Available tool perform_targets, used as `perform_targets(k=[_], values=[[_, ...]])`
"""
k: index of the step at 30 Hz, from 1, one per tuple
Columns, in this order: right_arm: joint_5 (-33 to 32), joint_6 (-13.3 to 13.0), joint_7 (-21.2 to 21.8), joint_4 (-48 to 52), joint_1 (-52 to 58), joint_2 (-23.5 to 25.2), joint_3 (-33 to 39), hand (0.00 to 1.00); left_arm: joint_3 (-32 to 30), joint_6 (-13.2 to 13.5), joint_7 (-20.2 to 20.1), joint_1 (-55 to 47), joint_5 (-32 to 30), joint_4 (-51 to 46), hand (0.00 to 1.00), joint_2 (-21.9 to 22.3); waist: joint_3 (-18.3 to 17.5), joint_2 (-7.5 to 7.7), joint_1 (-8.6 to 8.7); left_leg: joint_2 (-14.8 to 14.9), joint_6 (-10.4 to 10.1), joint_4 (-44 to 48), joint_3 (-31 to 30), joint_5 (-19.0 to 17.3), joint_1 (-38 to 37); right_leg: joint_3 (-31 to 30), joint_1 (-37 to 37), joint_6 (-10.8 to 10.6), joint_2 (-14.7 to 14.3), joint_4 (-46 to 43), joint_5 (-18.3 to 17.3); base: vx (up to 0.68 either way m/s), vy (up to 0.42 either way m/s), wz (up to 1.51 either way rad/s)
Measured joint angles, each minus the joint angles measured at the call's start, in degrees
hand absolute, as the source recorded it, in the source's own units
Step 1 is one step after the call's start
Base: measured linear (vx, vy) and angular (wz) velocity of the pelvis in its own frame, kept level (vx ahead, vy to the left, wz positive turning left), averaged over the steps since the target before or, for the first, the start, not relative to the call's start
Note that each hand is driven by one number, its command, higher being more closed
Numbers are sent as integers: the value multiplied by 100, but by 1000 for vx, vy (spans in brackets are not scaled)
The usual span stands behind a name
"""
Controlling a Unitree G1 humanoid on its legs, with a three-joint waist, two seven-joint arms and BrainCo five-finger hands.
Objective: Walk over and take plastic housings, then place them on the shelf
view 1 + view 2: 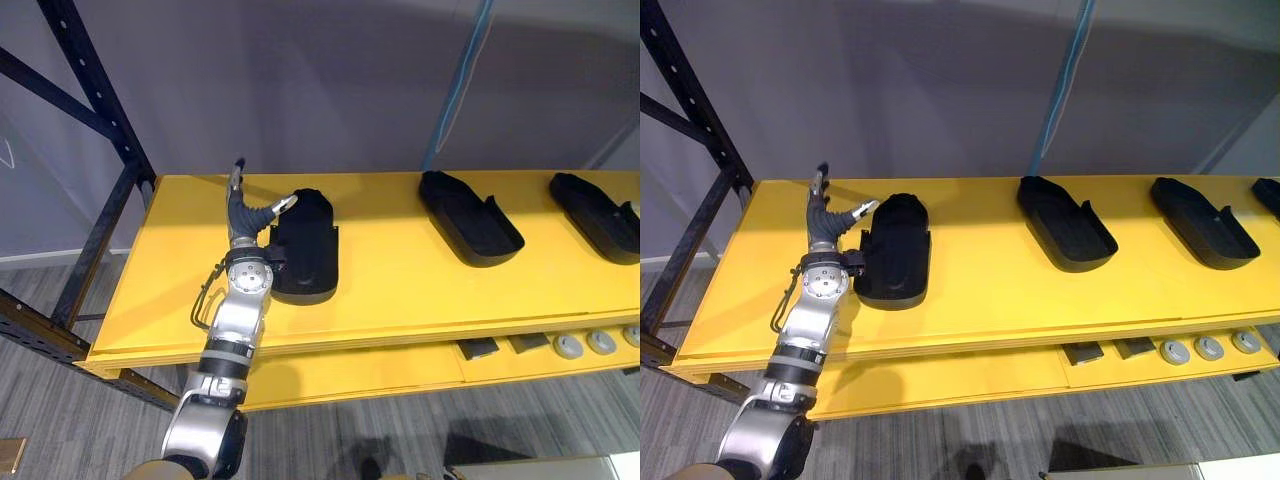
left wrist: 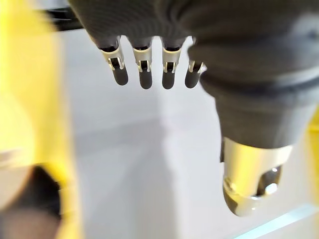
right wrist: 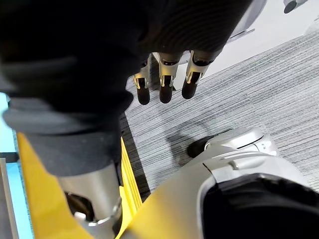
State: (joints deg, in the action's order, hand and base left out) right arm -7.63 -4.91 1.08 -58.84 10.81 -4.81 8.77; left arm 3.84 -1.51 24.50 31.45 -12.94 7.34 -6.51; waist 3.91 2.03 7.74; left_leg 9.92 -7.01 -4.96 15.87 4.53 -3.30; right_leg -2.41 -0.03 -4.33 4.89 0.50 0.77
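Plainly, the main risk lies with the left hand (image 1: 246, 214), which stands just beside the left flank of the nearest black moulded plastic housing (image 1: 306, 246) on the flat yellow shelf board (image 1: 400, 285). Its fingers are straight and point toward the grey back wall, holding nothing, while the thumb reaches sideways over the housing's rear left corner, touching it or just above it; I cannot tell which. If the arm draws back with the thumb there, I judge it could catch the edge and drag or swing the housing toward the shelf's front edge; the wrist beside it could also nudge it sideways. This housing's long axis runs front to back across the shelf, almost square to the front edge, with its narrower rounded end toward the wall and its broader end toward the robot; it seems to lie hollow side up. Three more black tray-like housings (image 1: 470, 220) (image 1: 596, 216) lie well apart to its right, angled, open side up. The right hand (image 3: 165, 83) hangs over grey carpet, fingers loose and empty.
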Motion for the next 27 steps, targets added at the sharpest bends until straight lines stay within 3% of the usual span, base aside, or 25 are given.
perform_targets(k=[2,3,10,14,20,27], values=[[0,-25,-1,-51,2,2,1,0,234,190,-13,-438,-214,-824,0,133,-7,-7,-56,1,1,1,-4,-1,-3,-12,10,1,0,-3,-2,16,0,1],[0,-34,-1,-74,2,2,2,0,418,373,-125,-815,-273,-1278,100,190,-10,-12,-84,2,2,1,-8,-2,-6,-15,11,-9,-1,-14,-15,-6,-1,3],[0,-119,-34,-125,101,-31,1,0,1171,913,-764,-2603,-298,-2264,100,299,-74,-86,-245,-2,-5,-14,8,-72,-85,-115,-2,-153,-2,-225,-278,-50,4,-1],[5,-130,-49,-129,110,-86,-104,0,1445,1189,-1201,-3458,-185,-2125,100,-43,-162,-133,-249,-21,-10,-18,11,-63,-89,-114,-3,-151,9,-215,-275,4,0,1],[19,-129,-75,-129,95,-143,-275,0,1452,1195,-1610,-3795,-144,-1308,100,-160,-202,-136,-304,-21,-10,-2,-55,-63,-16,16,-26,-119,19,-189,-233,25,-3,7],[21,-124,-86,-129,61,-174,-388,0,1441,1116,-1612,-3712,-213,-434,100,-216,-218,-125,-301,-21,-11,-2,-172,-63,15,142,8,-111,27,-150,-234,24,-6,7]])
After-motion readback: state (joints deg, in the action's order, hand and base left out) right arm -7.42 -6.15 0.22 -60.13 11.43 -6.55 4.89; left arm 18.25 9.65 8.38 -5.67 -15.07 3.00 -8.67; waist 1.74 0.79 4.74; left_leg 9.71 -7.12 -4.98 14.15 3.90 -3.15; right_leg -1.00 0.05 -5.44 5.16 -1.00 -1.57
